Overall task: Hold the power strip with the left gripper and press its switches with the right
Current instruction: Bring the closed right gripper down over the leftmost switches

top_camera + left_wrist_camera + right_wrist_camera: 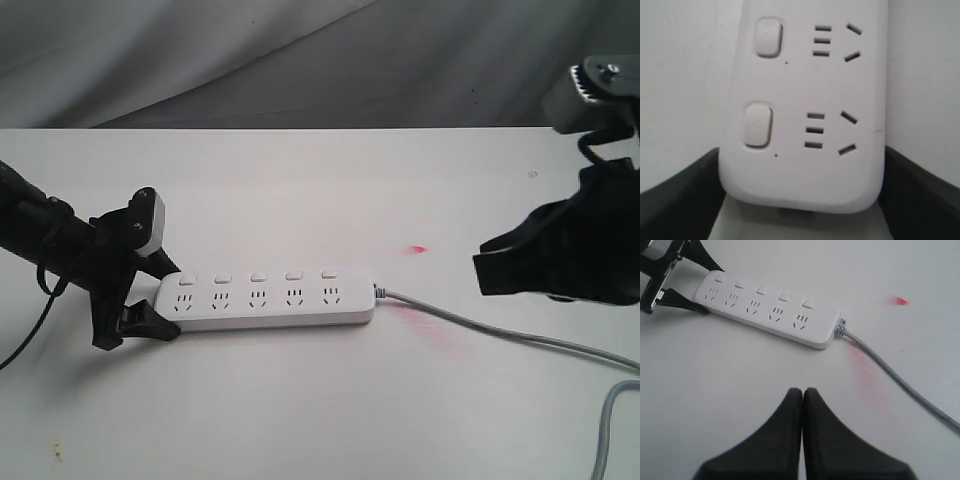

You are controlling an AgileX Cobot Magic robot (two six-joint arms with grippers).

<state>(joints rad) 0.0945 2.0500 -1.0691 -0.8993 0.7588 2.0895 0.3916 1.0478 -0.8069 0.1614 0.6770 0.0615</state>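
Judged stiff, light and slick — the power strip (270, 303) is clamped endwise by the left hand (170, 300); the right hand (802, 391) is closed, empty.

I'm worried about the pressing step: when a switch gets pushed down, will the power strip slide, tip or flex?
Tipping seems unlikely: the power strip lies flat and low on the table. It looks like a rigid plastic bar, so probably little flex. Its smooth shell might slide, but the left hand grips its end, which should steady it.
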